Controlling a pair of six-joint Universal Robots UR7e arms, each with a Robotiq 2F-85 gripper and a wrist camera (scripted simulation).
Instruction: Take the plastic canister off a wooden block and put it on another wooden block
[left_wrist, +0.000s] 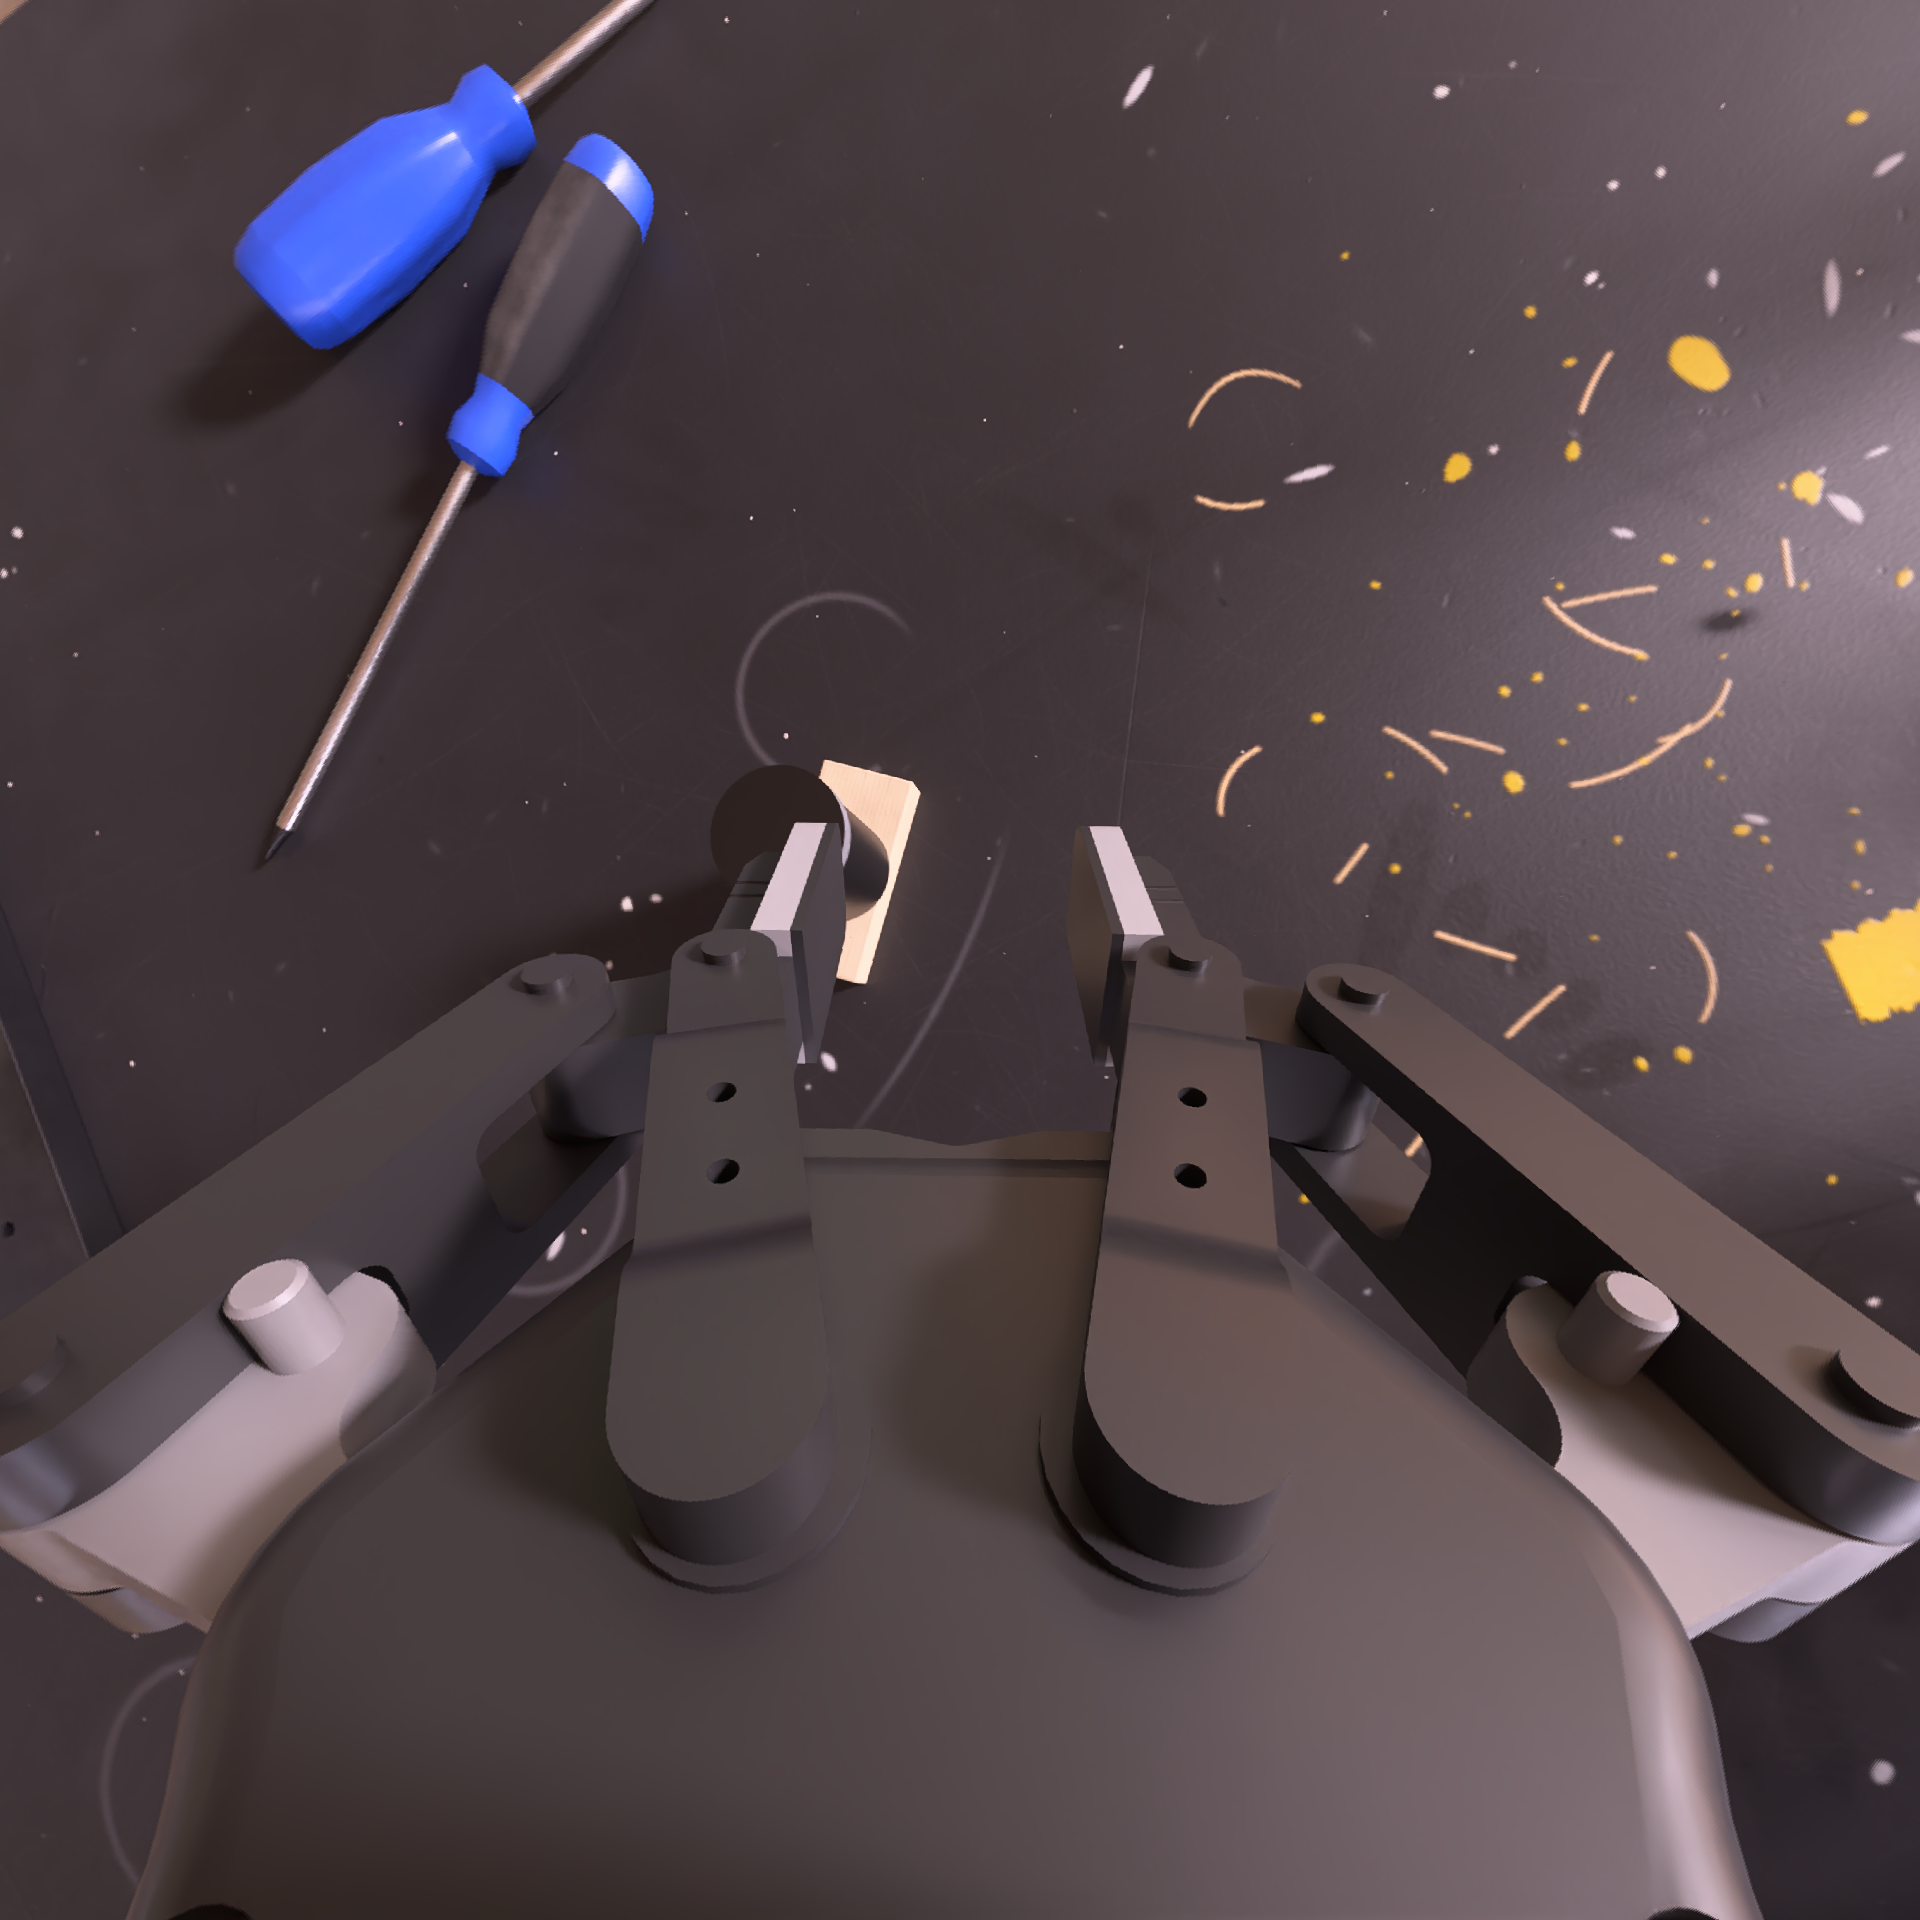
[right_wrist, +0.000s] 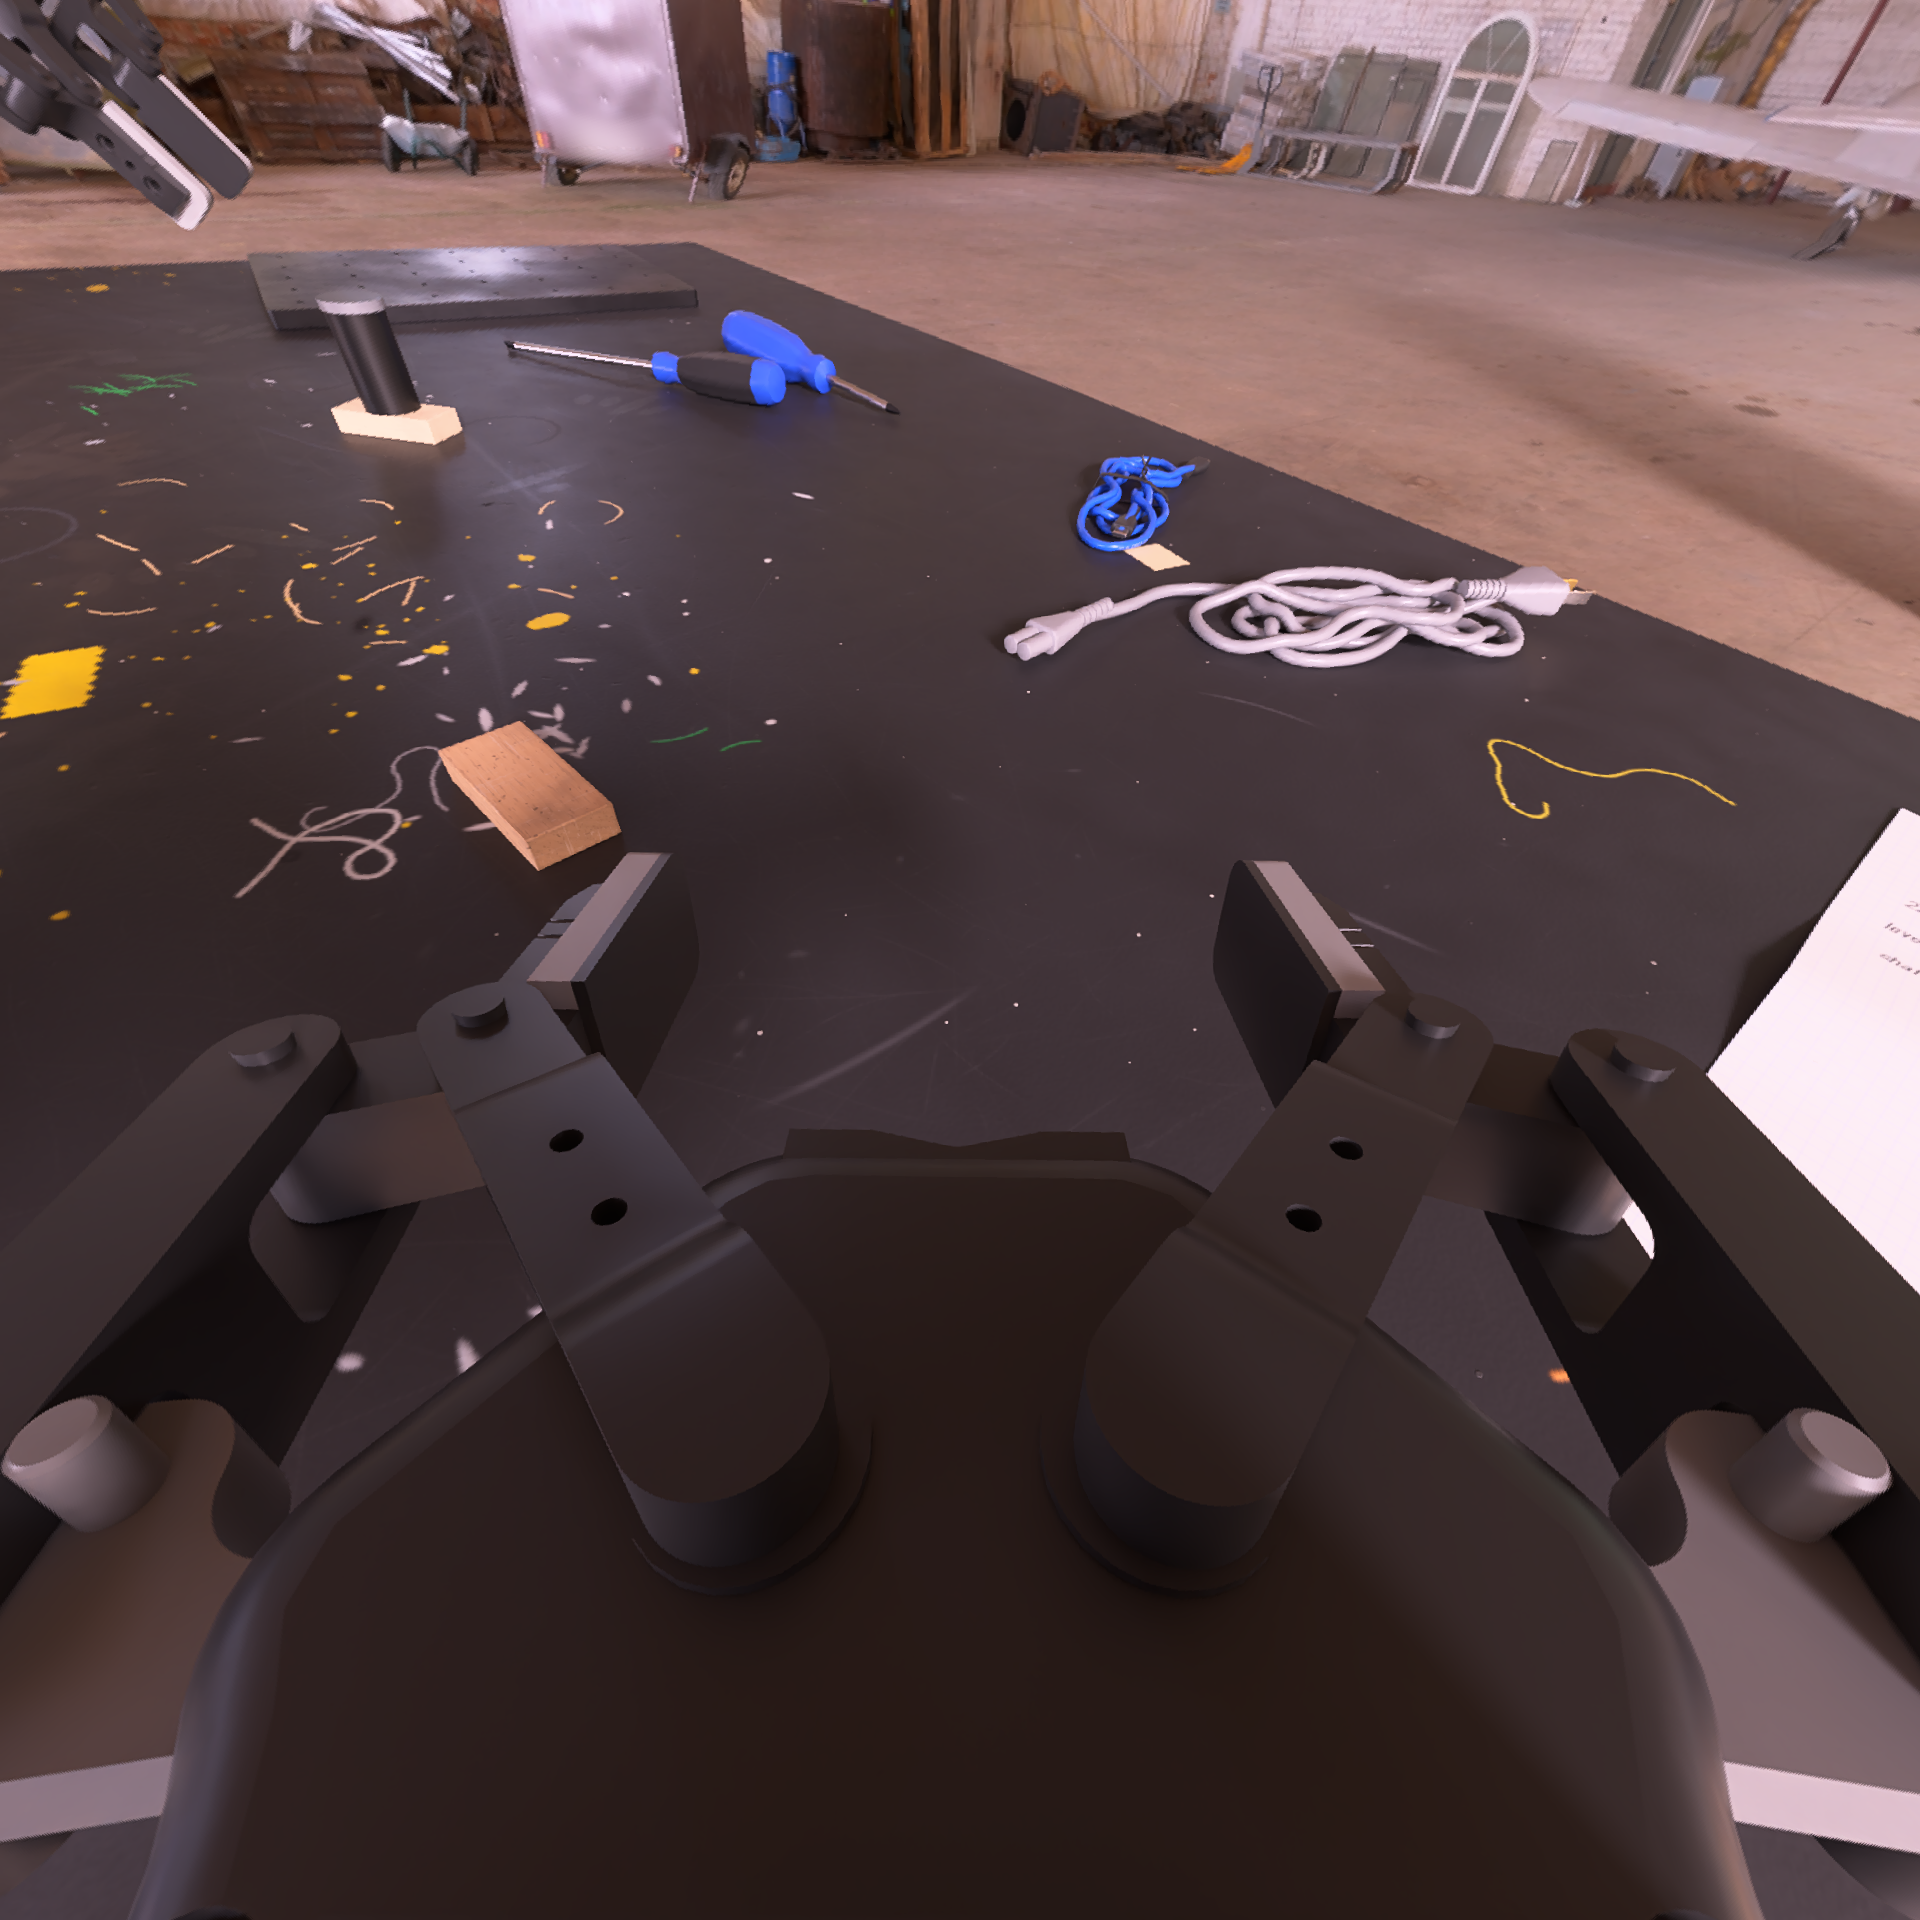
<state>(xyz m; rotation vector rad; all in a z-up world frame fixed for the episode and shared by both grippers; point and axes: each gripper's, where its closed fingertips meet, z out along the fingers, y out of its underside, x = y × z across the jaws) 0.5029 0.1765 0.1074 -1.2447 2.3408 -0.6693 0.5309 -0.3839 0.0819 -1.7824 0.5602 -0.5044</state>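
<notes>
Dark canister (right_wrist: 368, 353) upright on a pale wooden block (right_wrist: 397, 423), at eleven o'clock in the right wrist view. Second, browner wooden block (right_wrist: 528, 792) bare on the black desk (right_wrist: 935, 831), nearer, just beyond the right claw (right_wrist: 940, 914), fingers spread wide, empty. Left claw (left_wrist: 951, 883) open too, high above the desk, canister (left_wrist: 774, 810) partly hidden behind one finger. Two blue screwdrivers (left_wrist: 457, 229) touching at eleven o'clock. White cable (right_wrist: 1340, 618) and blue cord (right_wrist: 1127, 504) at two o'clock.
</notes>
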